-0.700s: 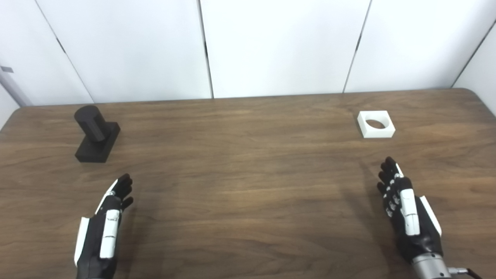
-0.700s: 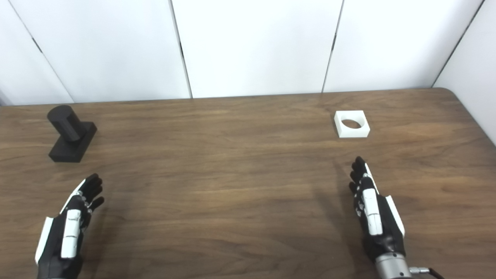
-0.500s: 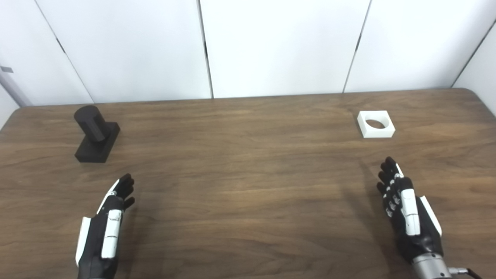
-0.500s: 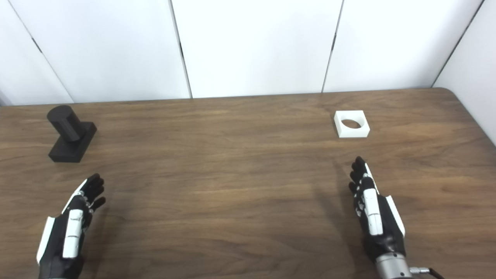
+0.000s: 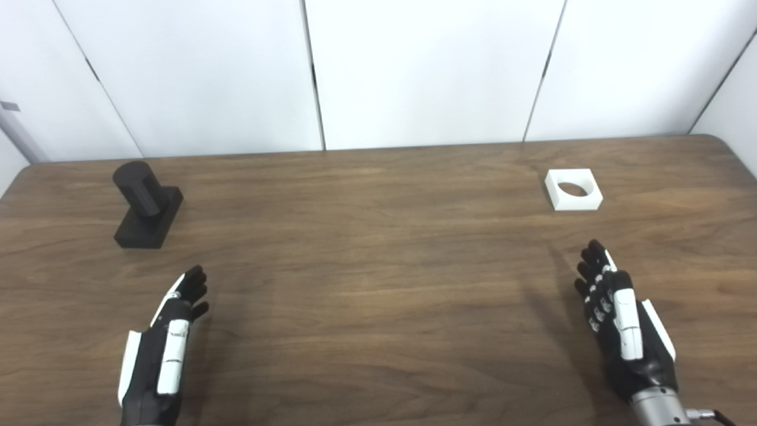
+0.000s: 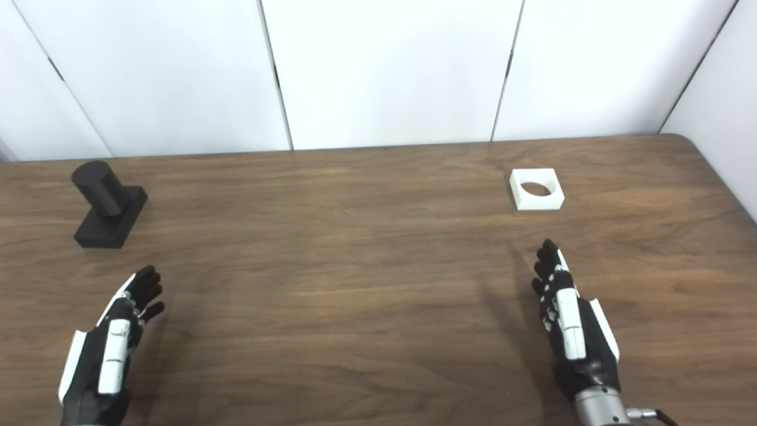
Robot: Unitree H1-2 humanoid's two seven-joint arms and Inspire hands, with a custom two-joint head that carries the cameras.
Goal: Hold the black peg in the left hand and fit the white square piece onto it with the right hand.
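- The task is at its very start: neither piece is picked up, and both hands hover over the near part of the table (image 5: 378, 284).
- The left hand (image 5: 162, 349) is empty, fingers stretched out and loosely apart, well short of the black peg (image 5: 145, 204), which stands upright on its base at the far left.
- The right hand (image 5: 621, 325) is likewise empty with fingers extended; the white square piece (image 5: 573, 189) lies flat beyond it at the far right, hole facing up.
- Next, I judge, each hand must reach forward, the left wrapping the peg or its base, the right pinching the square's edges.
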